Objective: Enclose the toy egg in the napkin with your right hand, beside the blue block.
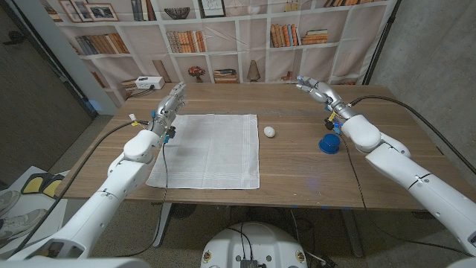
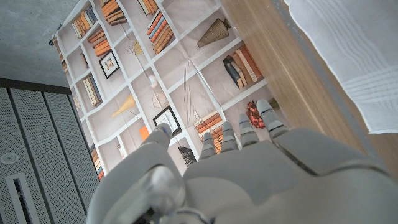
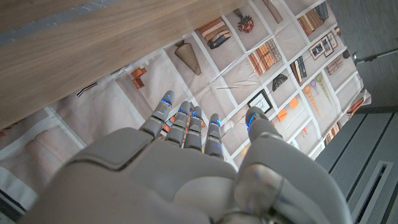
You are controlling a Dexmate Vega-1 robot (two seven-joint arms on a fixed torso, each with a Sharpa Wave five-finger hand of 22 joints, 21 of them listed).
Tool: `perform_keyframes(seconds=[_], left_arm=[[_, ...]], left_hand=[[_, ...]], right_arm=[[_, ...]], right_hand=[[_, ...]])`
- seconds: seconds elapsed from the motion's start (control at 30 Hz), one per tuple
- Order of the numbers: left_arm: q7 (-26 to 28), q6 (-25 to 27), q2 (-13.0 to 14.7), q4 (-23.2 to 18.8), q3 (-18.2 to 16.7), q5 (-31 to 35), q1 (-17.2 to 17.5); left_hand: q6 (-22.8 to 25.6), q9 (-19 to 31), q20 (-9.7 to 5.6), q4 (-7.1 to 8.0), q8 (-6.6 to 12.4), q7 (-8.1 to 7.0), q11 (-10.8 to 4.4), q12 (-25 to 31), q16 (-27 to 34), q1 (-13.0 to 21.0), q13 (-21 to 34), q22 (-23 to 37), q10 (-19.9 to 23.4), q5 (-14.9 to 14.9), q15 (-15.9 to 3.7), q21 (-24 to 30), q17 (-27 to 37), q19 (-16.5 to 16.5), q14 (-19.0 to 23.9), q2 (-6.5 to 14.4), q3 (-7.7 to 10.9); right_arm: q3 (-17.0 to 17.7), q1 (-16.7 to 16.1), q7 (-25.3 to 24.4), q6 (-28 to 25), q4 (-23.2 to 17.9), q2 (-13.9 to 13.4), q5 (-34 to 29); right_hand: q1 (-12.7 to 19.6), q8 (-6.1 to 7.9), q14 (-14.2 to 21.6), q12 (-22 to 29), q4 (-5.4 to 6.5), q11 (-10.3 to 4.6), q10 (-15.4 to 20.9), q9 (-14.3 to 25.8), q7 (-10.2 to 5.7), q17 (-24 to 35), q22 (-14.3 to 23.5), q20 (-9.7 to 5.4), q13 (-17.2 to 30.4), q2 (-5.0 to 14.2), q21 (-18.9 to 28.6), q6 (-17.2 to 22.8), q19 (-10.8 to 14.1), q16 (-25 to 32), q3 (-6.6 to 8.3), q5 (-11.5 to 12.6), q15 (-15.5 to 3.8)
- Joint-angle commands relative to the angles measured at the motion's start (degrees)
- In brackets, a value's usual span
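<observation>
Toy egg point(image 1: 269, 132) lies bare on worktop point(image 1: 297, 179), just beside flat napkin point(image 1: 212, 149), blue block point(image 1: 329, 144) near. Right hand point(image 1: 316, 88) empty, fingers point(image 3: 186, 124) apart; left hand point(image 1: 170, 100) too. Wrapping not yet started.

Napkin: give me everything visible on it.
The napkin is a white square cloth with a faint stitched border band, spread flat and unfolded on the wooden table. Its left edge lies by the left hand; the egg sits just off its right edge, apart. Nothing rests on it.
</observation>
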Motion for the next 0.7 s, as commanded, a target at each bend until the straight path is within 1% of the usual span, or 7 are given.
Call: perform_keyframes(seconds=[0.03,0.43,0.7], left_arm=[[0.23,0.50,0.54,-1.14,-1.75,0.04,1.58],[-0.02,0.10,0.41,-0.59,-2.76,-0.45,2.07],[-0.07,-0.03,0.14,-0.15,-3.06,-0.73,2.26]], left_hand=[[0.41,0.03,0.61,-0.13,0.30,-0.12,0.21,0.50,0.50,-0.62,0.02,0.19,0.42,0.28,0.17,-0.08,0.08,0.22,0.58,-0.02,0.26],[0.51,0.03,0.70,-0.16,0.22,-0.13,0.25,0.41,0.47,-0.84,-0.13,0.21,0.44,0.28,0.20,-0.21,0.10,0.37,0.68,0.00,0.29],[0.57,0.03,0.88,-0.19,0.17,-0.15,0.22,0.34,0.44,-0.99,-0.23,0.22,0.42,0.28,0.21,-0.32,0.11,0.44,0.73,0.00,0.32]], right_arm=[[-2.74,1.71,1.62,-2.90,-3.11,-2.27,-5.26],[-5.54,3.63,3.82,-6.74,-5.87,-3.74,-10.36],[-7.42,5.06,5.10,-8.64,-7.24,-4.36,-14.15]], right_hand=[[0.83,-0.15,0.14,-0.24,-0.38,-0.39,-0.06,0.10,-0.60,-0.08,0.18,0.08,0.08,0.13,-0.21,-0.21,0.15,0.24,0.21,0.32,-0.50],[1.67,-0.16,0.20,-0.49,-0.72,-0.65,0.04,0.05,-0.81,-0.43,0.18,0.10,-0.12,0.38,-0.43,-0.21,0.26,0.13,0.51,0.52,-1.01],[2.21,-0.02,0.42,-0.55,-0.86,-0.70,0.36,0.02,-0.65,-0.63,0.18,0.03,-0.25,0.61,-0.54,0.16,0.44,0.15,0.71,0.63,-1.27]])
